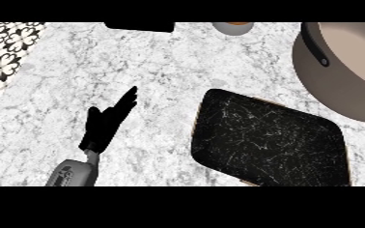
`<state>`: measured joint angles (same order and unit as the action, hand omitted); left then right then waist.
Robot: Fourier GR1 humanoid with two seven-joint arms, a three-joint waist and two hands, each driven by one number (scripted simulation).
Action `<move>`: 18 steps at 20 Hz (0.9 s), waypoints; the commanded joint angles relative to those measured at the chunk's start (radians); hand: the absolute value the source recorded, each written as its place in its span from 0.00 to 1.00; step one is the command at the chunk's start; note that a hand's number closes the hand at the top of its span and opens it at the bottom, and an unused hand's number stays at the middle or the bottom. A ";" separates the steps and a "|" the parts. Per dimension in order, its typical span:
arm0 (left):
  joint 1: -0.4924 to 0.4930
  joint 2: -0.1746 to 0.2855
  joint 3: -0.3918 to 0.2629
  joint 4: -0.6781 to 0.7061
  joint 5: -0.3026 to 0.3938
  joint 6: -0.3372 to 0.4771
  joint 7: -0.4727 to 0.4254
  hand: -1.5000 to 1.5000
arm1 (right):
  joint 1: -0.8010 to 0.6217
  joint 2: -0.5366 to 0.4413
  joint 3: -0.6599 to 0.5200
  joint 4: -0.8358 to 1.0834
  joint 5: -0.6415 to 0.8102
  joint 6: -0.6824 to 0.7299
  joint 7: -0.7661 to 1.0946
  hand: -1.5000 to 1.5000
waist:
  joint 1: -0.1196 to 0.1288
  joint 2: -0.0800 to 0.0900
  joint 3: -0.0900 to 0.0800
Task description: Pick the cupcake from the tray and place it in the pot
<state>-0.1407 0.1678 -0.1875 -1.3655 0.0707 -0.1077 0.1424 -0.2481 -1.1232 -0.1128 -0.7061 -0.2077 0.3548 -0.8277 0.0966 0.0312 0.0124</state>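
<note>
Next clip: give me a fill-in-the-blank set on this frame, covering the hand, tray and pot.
1. The only robot hand in view is the robot's ____ one.
2. Its fingers are straight and hold ____.
3. The black tray lies to that hand's ____ in the view.
4. The pot is cut off by the view's ____ edge.
Missing words: left; nothing; right; right.

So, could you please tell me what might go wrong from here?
No cupcake shows on the tray, and the right hand is out of view, so the pick cannot be checked. The pot is cut off at the view's right edge, so a placement there may be hard to judge.
</note>
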 commanded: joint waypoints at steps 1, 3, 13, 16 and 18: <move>-0.024 0.017 0.020 0.028 0.016 -0.025 0.009 0.50 | -0.115 -0.030 0.029 0.084 0.064 0.070 -0.095 1.00 | 0.009 0.001 -0.003; -0.039 -0.004 0.009 0.048 0.001 -0.011 0.006 0.50 | -0.169 -0.024 0.069 0.102 0.116 0.053 -0.090 1.00 | 0.006 0.001 -0.005; -0.095 0.000 0.020 0.061 -0.011 -0.012 0.014 0.50 | -0.424 0.071 0.239 0.197 0.355 -0.075 -0.058 1.00 | 0.010 0.004 -0.006; -0.018 -0.030 -0.011 0.050 -0.023 0.003 -0.006 0.50 | -0.486 0.134 0.294 0.241 0.440 -0.133 -0.053 1.00 | 0.000 -0.004 -0.008; -0.038 -0.006 0.003 0.046 -0.014 -0.019 -0.004 0.50 | -0.529 0.124 0.344 0.241 0.530 -0.234 0.003 1.00 | 0.017 0.001 -0.009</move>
<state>-0.1828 0.1630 -0.1792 -1.3211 0.0640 -0.1261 0.1418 -0.7017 -1.0277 0.1614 -0.4954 0.2044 0.2150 -0.8468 0.1062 0.0300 0.0048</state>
